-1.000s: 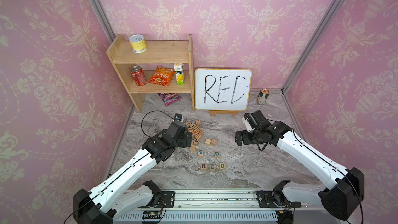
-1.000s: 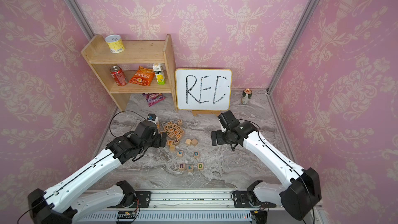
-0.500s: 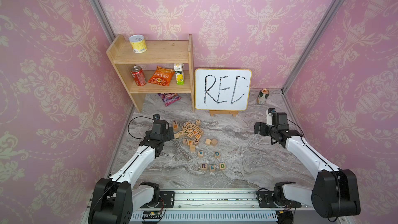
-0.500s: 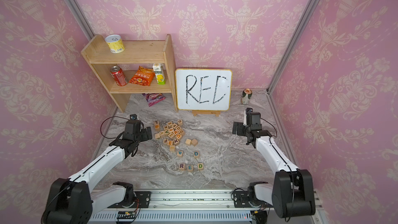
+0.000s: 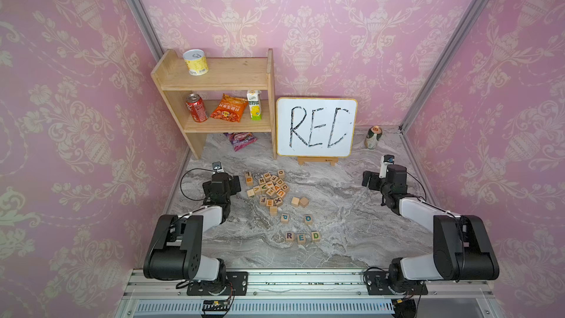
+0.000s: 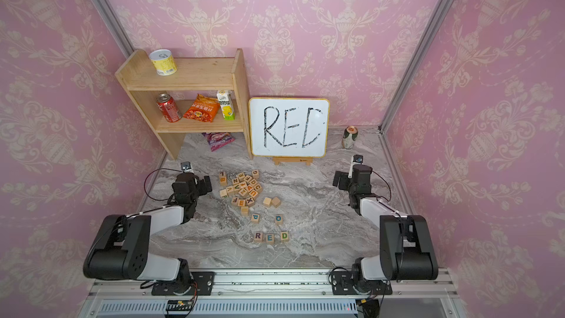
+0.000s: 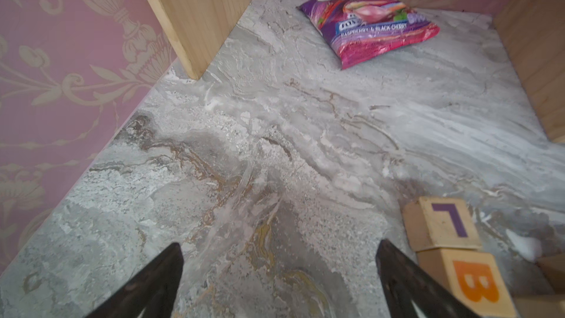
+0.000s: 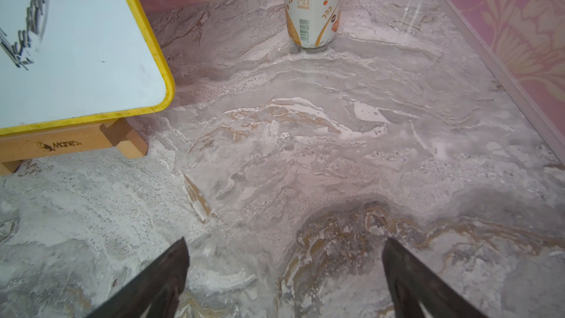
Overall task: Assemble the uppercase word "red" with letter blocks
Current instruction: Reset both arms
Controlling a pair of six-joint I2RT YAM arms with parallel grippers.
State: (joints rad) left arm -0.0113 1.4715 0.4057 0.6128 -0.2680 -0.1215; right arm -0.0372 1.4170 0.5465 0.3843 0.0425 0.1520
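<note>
Left gripper, right gripper agape; shelf holds tin, can, chips, carton.

Wrist-view edges crop the can, most of the whiteboard and the B block.

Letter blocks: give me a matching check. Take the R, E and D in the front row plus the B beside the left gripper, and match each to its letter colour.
Blocks:
1. R block
2. E block in the row
3. D block
4. B block

Letter colours:
a. green
b. orange
c. purple
d. blue

Pairs: 1-c, 2-d, 3-a, 4-b.
</note>
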